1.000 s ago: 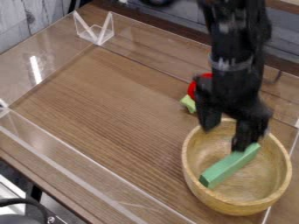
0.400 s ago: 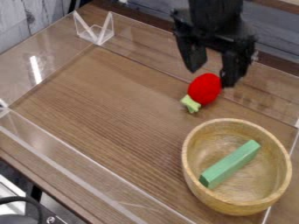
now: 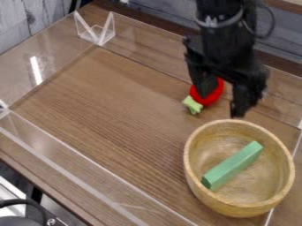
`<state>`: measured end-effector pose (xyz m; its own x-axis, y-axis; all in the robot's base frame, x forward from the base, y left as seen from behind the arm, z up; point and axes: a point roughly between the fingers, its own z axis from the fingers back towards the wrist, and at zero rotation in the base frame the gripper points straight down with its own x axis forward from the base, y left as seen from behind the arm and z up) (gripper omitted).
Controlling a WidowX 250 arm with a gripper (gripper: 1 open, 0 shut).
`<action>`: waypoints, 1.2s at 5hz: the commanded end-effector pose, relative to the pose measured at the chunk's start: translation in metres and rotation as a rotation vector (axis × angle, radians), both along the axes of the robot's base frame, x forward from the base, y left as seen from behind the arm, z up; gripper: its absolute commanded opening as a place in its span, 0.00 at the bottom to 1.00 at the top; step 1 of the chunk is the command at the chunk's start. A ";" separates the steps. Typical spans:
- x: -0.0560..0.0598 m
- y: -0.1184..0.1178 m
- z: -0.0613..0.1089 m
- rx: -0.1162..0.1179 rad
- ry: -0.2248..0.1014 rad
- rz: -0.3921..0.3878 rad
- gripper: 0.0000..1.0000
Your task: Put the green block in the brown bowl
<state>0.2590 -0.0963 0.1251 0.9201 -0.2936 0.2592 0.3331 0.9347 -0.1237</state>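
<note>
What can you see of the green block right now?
The green block is a long, flat, light-green bar with a plain matte surface. It lies inside the brown bowl, slanting from lower left to upper right, its upper end propped up the inner wall. Only the bowl touches it. The gripper is open above and behind the bowl, clear of the block.

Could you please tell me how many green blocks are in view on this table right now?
1: the green block lies inside the brown bowl, leaning against its wall. The short green stub belongs to the red object. Nothing else appears hidden.
</note>
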 end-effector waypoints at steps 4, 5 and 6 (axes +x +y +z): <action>-0.008 -0.023 -0.036 0.015 -0.023 -0.051 1.00; -0.008 -0.017 -0.027 0.013 -0.030 -0.042 1.00; -0.007 -0.011 -0.016 0.009 -0.042 -0.029 1.00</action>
